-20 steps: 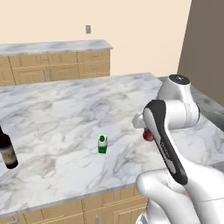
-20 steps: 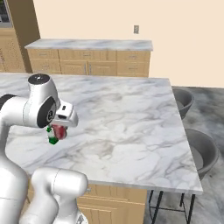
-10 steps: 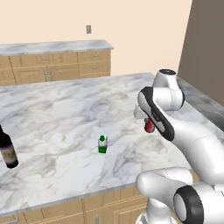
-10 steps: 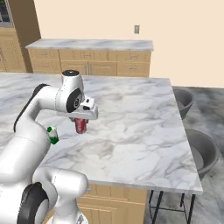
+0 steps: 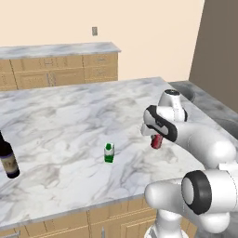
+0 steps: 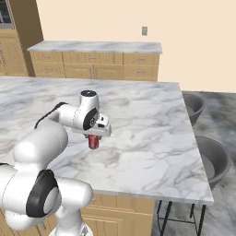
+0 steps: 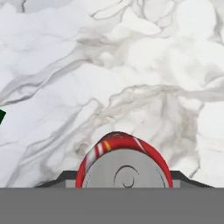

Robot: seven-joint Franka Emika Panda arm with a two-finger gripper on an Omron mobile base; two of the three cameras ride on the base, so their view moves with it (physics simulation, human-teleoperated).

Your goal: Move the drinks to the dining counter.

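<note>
Red soda can (image 6: pixel 93 141) was clamped between the fingers (image 6: pixel 94 136), hanging upright just above the dining counter (image 6: pixel 152 124). Step: placing. Next: lower until seated, then release. Carton (image 5: pixel 109 152) and wine bottle (image 5: pixel 8 159) stood there already.

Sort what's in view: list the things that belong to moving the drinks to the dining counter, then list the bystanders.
Job: red soda can in the gripper; green-and-white carton; wine bottle; dining counter.

Bystanders: wall-side counter with wood cabinets; two grey stools; wall outlet.
</note>
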